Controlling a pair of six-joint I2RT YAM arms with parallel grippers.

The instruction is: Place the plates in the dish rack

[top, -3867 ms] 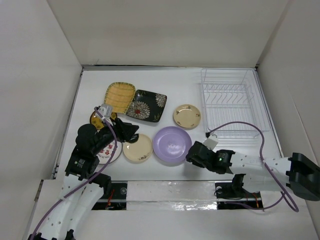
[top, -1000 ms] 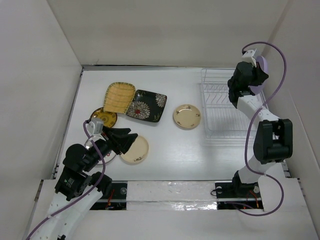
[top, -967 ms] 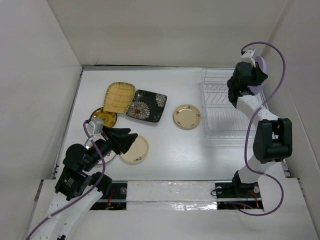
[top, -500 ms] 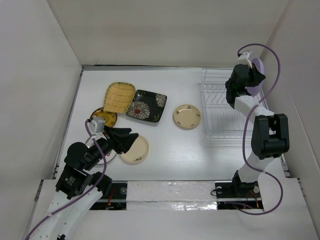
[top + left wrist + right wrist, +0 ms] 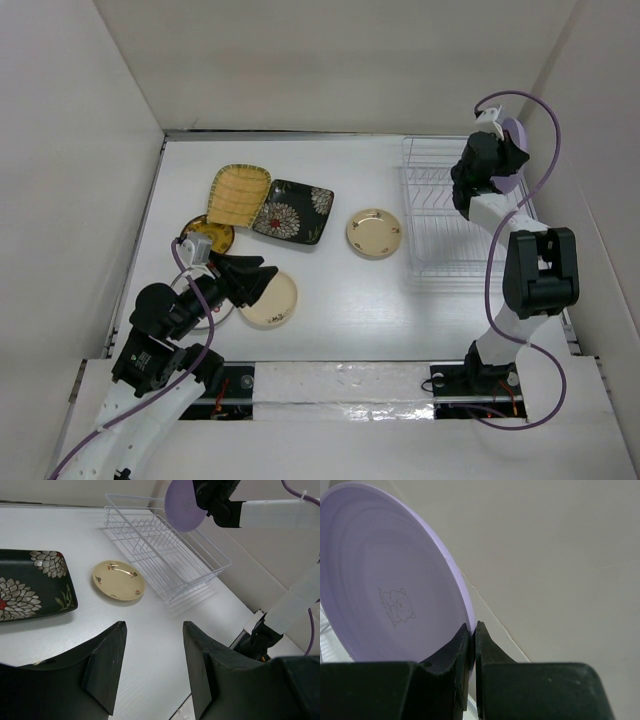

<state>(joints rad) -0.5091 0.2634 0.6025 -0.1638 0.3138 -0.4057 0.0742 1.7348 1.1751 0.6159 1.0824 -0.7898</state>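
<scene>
1. Right pincer (image 5: 471, 630) clamps the rim of the lavender plate (image 5: 395, 575), upright above the dish rack (image 5: 440, 250) at the desk's far-right corner.
2. Lower it edge-first between two wires; left pincer (image 5: 154, 630) gapes empty.

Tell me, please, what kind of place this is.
Likely a robot test cell, not a kitchen: plain white walls box in a white table, with two white robot arms bolted at its edge and a white wire dish rack.

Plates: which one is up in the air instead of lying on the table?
The lavender plate. The right gripper pinches its rim and holds it up near the dish rack; all the others lie flat on the table.
</scene>
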